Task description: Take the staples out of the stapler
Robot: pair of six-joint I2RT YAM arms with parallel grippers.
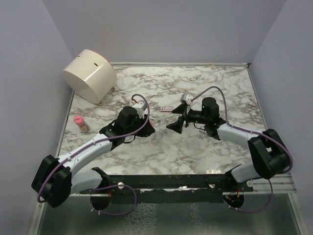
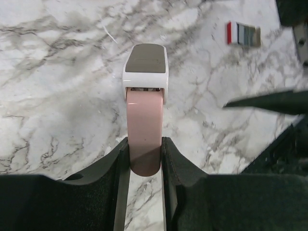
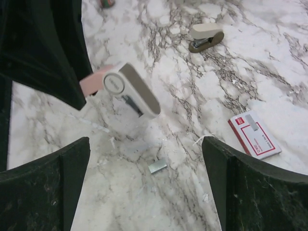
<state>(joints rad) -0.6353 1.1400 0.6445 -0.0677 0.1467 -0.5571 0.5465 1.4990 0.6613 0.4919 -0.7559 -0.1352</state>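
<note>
The stapler (image 2: 144, 120) has a pink body and a white head with a grey top. My left gripper (image 2: 144, 147) is shut on its pink rear end, one finger on each side. In the right wrist view the stapler (image 3: 130, 89) hangs tilted above the marble, its metal underside showing. A short silver strip of staples (image 3: 157, 166) lies loose on the table below it. My right gripper (image 3: 144, 144) is wide open above that strip and holds nothing. From above, the left gripper (image 1: 149, 127) and the right gripper (image 1: 175, 126) face each other at the table's middle.
A red and white staple box (image 3: 254, 134) lies just beyond the right gripper; it also shows as the staple box (image 1: 167, 108) from above. A second small stapler (image 3: 206, 37) sits farther off. A cream drum-shaped case (image 1: 90, 75) and a pink bottle (image 1: 80, 123) stand at the left.
</note>
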